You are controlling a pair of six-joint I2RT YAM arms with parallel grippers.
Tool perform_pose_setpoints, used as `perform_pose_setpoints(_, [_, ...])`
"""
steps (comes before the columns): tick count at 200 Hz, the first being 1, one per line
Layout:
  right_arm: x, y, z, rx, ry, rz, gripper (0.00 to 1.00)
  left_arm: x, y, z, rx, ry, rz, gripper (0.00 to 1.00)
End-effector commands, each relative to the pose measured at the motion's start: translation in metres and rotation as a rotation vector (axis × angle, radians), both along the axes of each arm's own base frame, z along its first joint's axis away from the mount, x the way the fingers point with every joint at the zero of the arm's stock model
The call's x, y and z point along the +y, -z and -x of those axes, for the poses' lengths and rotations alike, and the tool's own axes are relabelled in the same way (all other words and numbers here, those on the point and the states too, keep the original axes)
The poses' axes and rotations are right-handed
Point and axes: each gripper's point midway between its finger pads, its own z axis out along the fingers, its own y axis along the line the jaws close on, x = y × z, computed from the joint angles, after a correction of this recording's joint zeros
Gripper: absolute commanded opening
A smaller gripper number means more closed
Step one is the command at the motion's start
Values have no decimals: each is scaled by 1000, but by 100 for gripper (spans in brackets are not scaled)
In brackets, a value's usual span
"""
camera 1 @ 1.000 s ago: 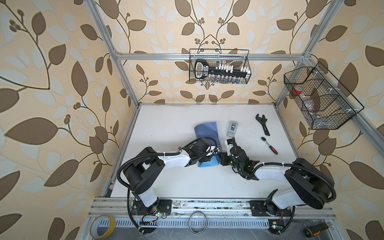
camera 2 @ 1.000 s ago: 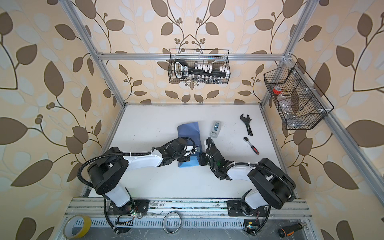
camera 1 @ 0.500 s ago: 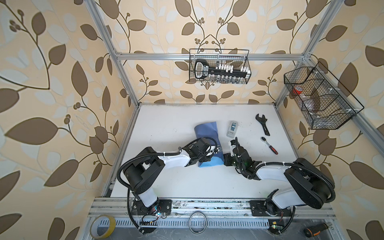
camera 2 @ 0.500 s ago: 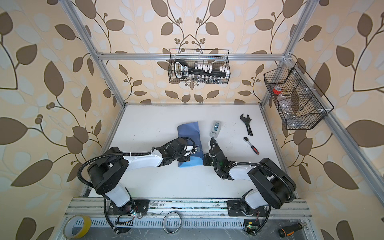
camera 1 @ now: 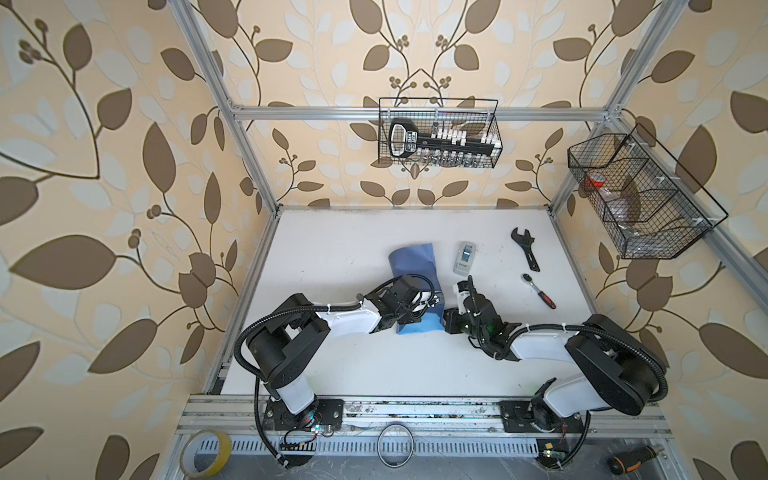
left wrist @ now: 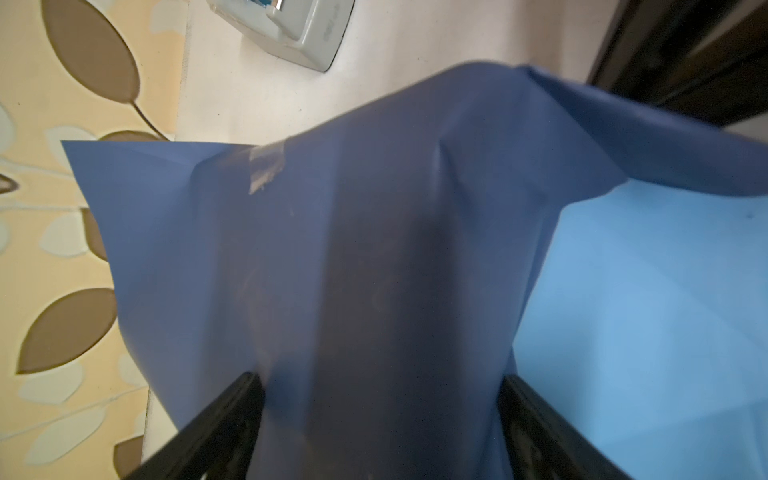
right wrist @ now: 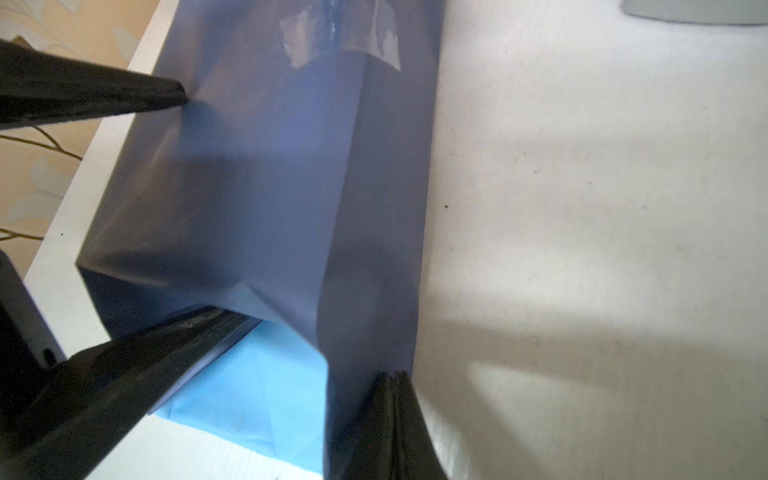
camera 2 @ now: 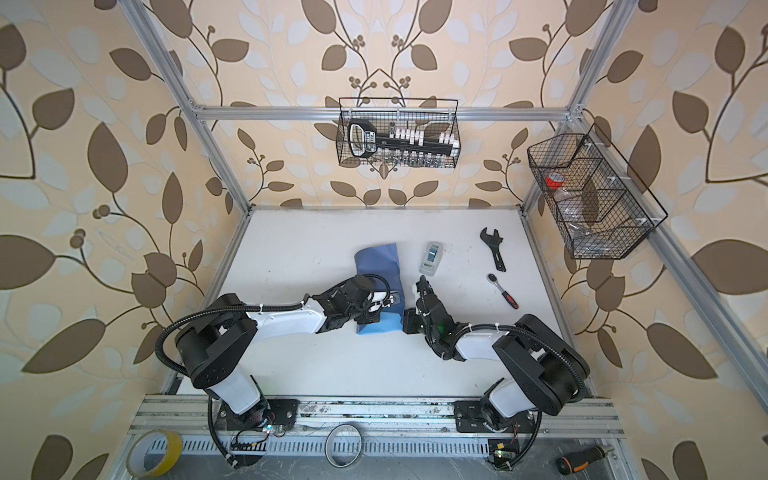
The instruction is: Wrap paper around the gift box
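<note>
Blue paper (camera 1: pixel 411 259): taped tube hiding the gift box, table (camera 1: pixel 332 249) centre.
Left claw (left wrist: pixel 378 395): clamped wide across the gift box, through paper.
Right claw (right wrist: pixel 395 384): together, at its 4 o'clock corner.
Advice: crease the end flap slowly; the left should hold firm.

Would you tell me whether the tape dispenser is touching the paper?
Apart. In a top view, a strip of bare table separates the tape dispenser from the paper.
</note>
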Motion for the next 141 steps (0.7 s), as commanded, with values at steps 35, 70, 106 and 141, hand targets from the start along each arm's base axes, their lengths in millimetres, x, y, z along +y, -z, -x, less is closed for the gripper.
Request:
perform_pose_setpoints(35, [8, -5, -7, -21, -7, -24, 6, 8, 21, 10, 61, 25, -78, 89])
perform_pose_setpoints(70, [13, -7, -9, -25, -11, -43, 6, 8, 20, 9, 58, 24, -78, 89])
perform_pose_setpoints(106, [15, -8, -11, -31, -12, -49, 6, 8, 21, 9, 60, 23, -77, 89])
perform_pose_setpoints(141, [17, -5, -14, -29, -10, -56, 5, 8, 22, 9, 61, 24, -79, 89])
